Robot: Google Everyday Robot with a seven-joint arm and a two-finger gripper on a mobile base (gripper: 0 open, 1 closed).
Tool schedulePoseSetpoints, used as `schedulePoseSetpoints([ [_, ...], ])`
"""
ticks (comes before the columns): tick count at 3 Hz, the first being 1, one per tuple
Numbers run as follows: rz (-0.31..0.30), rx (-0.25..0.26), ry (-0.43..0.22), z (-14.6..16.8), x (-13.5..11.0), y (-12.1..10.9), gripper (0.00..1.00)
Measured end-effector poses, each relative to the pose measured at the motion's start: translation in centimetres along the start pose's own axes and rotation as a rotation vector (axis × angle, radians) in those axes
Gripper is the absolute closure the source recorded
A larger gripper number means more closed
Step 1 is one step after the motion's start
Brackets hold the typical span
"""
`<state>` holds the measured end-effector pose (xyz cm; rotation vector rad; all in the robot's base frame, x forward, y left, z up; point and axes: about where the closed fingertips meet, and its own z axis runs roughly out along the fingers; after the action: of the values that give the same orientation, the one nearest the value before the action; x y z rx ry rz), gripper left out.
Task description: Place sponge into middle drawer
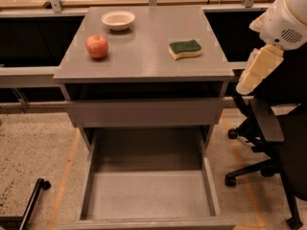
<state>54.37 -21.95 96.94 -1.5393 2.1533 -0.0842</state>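
The sponge (185,49) lies flat on the bench (144,56), right of centre, green scouring layer up, well apart from the red apple (97,46) and the white bowl (118,19). It looks light and soft, likely to squash. A hold across its yellow foam sides at the narrow waist seems best. The middle drawer (149,195) stands pulled out below, its front lip partly cut off. The tool (258,70) hangs beside the bench's right edge. It is wide open.
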Motion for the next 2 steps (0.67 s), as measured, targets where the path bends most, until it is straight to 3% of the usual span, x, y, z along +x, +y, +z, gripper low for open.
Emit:
schedulePoseSetpoints([
  [2, 0.141, 0.078, -0.210, 3.6, -2.8, -6.0, 0.00],
])
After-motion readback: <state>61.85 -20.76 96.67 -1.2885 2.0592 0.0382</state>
